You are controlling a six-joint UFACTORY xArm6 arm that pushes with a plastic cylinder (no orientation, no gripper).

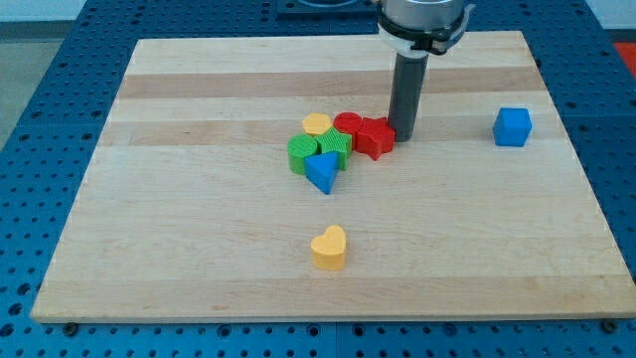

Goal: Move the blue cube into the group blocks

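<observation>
My tip (404, 135) rests on the wooden desk (199, 249) just right of the red star block (375, 137) at the group's right edge, no claw being in view, while the blue cube (512, 126) sits well apart toward the view's right, and a yellow heart block (329, 248) lies alone below.

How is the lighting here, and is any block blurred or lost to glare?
Camera view: even, soft light; blue cube and yellow heart cast faint shadows on the board; no glare; blocks sharp; my tip dark but distinct beside the red block.
</observation>
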